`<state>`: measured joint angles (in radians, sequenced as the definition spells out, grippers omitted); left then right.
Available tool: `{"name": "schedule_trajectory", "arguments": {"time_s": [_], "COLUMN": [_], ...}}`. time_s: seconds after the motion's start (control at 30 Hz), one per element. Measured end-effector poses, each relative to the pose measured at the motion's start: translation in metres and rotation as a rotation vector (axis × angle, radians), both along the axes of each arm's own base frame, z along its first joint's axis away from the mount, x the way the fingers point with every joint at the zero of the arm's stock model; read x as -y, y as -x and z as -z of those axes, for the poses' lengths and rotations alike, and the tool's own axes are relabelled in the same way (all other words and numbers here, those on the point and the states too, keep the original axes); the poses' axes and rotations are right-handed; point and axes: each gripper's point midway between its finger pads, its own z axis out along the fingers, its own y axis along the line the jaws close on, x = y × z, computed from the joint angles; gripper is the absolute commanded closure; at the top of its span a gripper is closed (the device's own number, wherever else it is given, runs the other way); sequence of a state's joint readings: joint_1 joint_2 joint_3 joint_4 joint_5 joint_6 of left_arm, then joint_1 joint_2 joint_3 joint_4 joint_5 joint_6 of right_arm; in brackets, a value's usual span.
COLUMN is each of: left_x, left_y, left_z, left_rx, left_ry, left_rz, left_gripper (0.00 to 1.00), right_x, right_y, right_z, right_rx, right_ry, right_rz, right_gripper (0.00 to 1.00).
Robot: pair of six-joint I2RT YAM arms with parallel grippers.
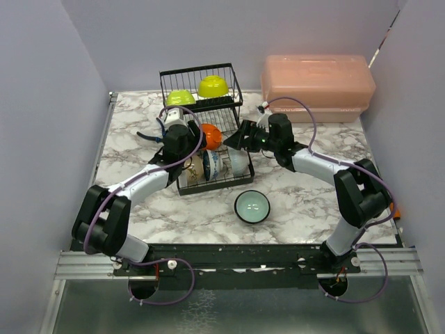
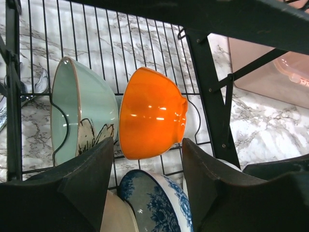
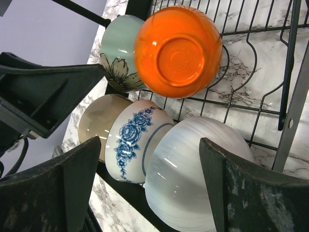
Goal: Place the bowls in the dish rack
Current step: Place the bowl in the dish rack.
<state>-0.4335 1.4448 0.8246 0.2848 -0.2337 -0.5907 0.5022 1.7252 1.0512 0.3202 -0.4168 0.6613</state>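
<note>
The black wire dish rack (image 1: 198, 74) holds two yellow-green bowls (image 1: 180, 97) in its upper basket. On its lower tier, an orange bowl (image 1: 210, 136) stands on edge, with a beige bowl (image 1: 197, 165), a blue-patterned bowl (image 1: 212, 165) and a white bowl (image 1: 238, 162) in front. In the left wrist view my left gripper (image 2: 147, 159) is open just short of the orange bowl (image 2: 152, 113), beside a pale green flowered bowl (image 2: 82, 111). My right gripper (image 3: 149, 164) is open, facing the white bowl (image 3: 193, 169) and the blue-patterned bowl (image 3: 133, 145). A pale teal bowl (image 1: 252, 207) sits upright on the table.
A pink translucent lidded box (image 1: 318, 87) stands at the back right. The rack's black posts (image 2: 212, 96) and wires (image 3: 289, 72) close in around both grippers. The two arms reach the rack from either side, the left gripper (image 1: 189, 139) facing the right gripper (image 1: 238, 136).
</note>
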Motion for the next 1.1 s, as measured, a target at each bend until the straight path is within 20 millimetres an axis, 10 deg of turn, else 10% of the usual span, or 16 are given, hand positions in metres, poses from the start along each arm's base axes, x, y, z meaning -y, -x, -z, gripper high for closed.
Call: {"name": "schedule_trajectory", "arguments": {"time_s": [1.1], "left_x": [0.030], "left_y": [-0.039], "left_z": [0.027], "left_rx": [-0.043], "left_ry": [-0.046], "left_rz": [-0.013], "left_gripper": [0.33], "right_x": [0.007], "right_y": [0.001], "right_z": [0.003], "right_rx": [-0.015], "right_ry": [-0.002], "right_rz": [-0.018], "right_gripper": [0.13]}}
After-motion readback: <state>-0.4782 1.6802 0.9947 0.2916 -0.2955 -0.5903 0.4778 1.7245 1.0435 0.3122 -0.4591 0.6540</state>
